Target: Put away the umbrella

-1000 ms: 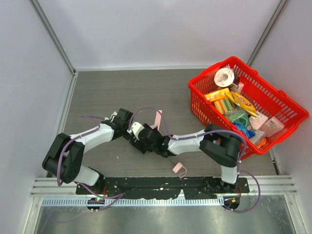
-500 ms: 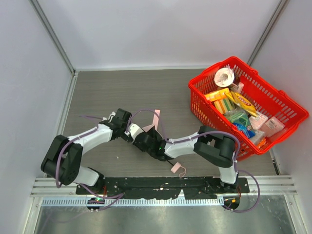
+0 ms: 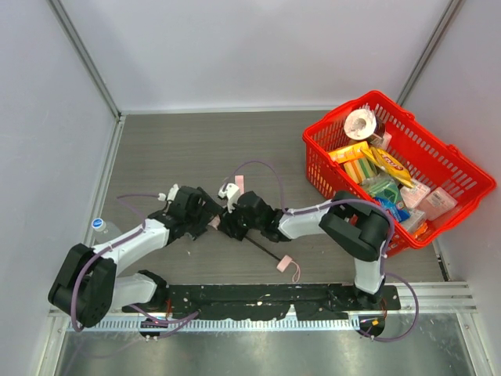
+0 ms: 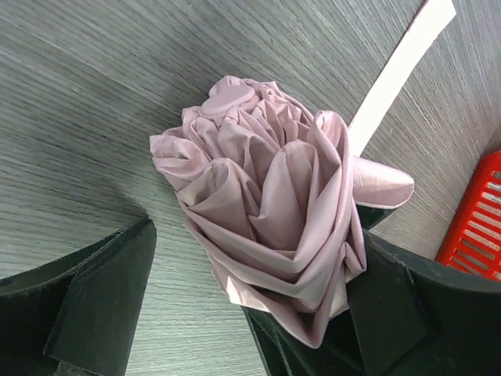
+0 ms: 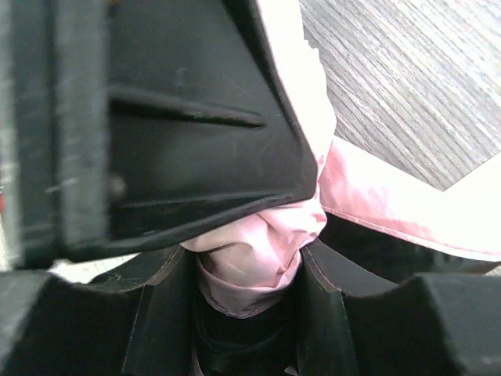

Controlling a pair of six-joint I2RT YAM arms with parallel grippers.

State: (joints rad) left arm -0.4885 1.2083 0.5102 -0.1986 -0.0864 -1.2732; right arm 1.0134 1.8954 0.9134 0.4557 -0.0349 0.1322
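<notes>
- Left wrist view: the umbrella (image 4: 266,204) is seen end-on, its pale pink canopy gathered into crumpled, overlapping folds like a rosebud. It lies on the grey wood-grain worktop (image 4: 94,94).
- The left tool (image 3: 210,218) is spread wide around that bundle. One finger (image 4: 102,298) stands clear of the cloth, with bare worktop between them. On the other side the folds lie against black tool parts, and I cannot tell whose they are.
- A flat, pale strap (image 4: 399,63) runs out from the bundle, away from the left tool.
- Right wrist view: the right tool (image 5: 246,305) pinches a wad of the pink cloth, which fills the gap between its two fingers.
- Top external view: the two tools meet nose to nose over the canopy.
- A thin black shaft (image 3: 264,251) runs out from under the right tool toward the arm bases. It ends in a small pink handle (image 3: 284,265) with a thin loop (image 3: 295,274), both resting on the worktop.
- A red basket (image 3: 321,176) filled with packets stands well apart from both tools, beyond the right arm.
</notes>
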